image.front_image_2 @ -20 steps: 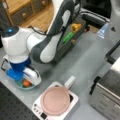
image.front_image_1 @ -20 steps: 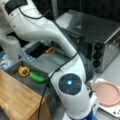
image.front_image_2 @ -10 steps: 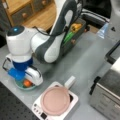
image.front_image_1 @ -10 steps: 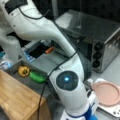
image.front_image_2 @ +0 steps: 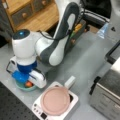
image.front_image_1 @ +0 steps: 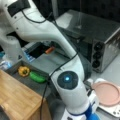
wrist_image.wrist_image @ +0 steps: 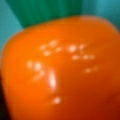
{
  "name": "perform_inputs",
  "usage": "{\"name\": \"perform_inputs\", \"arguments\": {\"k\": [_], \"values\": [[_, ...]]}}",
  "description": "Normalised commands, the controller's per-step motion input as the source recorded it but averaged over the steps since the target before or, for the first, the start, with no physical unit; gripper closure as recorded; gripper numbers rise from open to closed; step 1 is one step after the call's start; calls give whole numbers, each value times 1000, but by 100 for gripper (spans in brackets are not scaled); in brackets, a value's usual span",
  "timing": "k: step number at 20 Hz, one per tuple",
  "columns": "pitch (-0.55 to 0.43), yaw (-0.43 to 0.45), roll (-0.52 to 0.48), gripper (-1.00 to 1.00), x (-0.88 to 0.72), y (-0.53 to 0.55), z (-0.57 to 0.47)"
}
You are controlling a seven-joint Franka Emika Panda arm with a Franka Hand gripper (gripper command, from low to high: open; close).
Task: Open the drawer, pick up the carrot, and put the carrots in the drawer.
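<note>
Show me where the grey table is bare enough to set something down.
Barest: the grey table between the arm and the toaster oven. Crowded: a front view's bottom left, where the gripper hangs over the teal bowl beside the hot plate, and the drawer, holding a yellow vegetable and a green vegetable.

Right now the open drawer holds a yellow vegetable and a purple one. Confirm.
Not purple: a front view shows the open drawer holding a yellow vegetable and a bright green one. The gripper is down at a teal bowl.
</note>
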Motion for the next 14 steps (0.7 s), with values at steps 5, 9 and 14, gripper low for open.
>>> {"name": "perform_inputs", "arguments": {"k": [5,9,14], "values": [[-114,-112,194,100,-154,75,-290],[-40,-116,169,100,-225,52,-73],[65,-106,103,100,-286,-22,304]]}}
